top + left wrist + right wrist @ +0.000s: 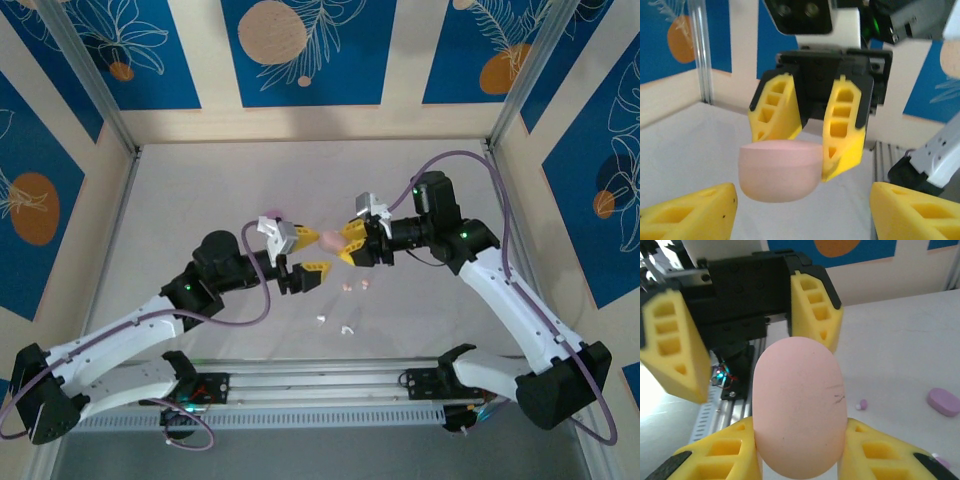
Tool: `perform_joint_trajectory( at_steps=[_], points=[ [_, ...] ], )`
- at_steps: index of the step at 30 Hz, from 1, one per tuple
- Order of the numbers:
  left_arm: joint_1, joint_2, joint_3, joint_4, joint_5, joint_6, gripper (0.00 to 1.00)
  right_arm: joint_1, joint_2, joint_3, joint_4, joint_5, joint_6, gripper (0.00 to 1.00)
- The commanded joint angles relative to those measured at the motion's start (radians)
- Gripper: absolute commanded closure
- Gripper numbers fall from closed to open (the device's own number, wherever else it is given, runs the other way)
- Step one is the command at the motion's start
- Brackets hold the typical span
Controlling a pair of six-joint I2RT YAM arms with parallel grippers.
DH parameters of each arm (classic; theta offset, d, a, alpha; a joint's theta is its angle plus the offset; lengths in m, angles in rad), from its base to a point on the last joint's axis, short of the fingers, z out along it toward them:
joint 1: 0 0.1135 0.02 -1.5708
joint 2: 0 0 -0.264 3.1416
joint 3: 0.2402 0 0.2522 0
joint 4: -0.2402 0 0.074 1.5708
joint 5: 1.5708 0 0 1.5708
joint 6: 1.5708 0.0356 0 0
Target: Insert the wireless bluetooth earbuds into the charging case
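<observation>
Right gripper point(338, 243) has its fingers pinching the pink case point(797, 410) in mid-air, and it looks closed; left gripper point(310, 252) faces it, fingers spread wide, gripping nothing; I'd call this the lid-opening step; next, left must catch the lid; the earbuds point(356, 286) lie loose on the table point(200, 190) below; a lilac case point(943, 401) sits well aside.

The pink case point(777, 172) is partly covered by a finger of the right gripper point(796, 155); the earbuds point(365, 285) are too small to be distinguished.
</observation>
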Motion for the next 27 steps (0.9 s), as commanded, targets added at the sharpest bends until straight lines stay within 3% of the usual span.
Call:
perform_joint_trajectory(
  at_steps=[1,8,16,21,27],
  points=[
    [0.003,0.035,0.031,-0.025,0.09,0.187,0.32,0.0,0.0,0.043,-0.107,-0.049,-0.043,0.71],
    [0.003,0.097,0.05,0.116,0.129,0.108,0.34,0.011,-0.011,0.046,-0.103,-0.002,-0.125,0.71],
    [0.003,0.081,0.051,0.104,0.122,0.084,0.39,0.014,-0.07,-0.01,-0.028,0.116,-0.213,0.71],
    [0.003,0.079,0.05,0.107,0.111,0.08,0.48,0.014,-0.071,-0.007,-0.039,0.106,-0.233,0.72],
    [0.003,0.084,0.053,0.127,0.096,0.092,0.43,0.014,-0.056,-0.005,-0.052,0.086,-0.241,0.72]
  ],
)
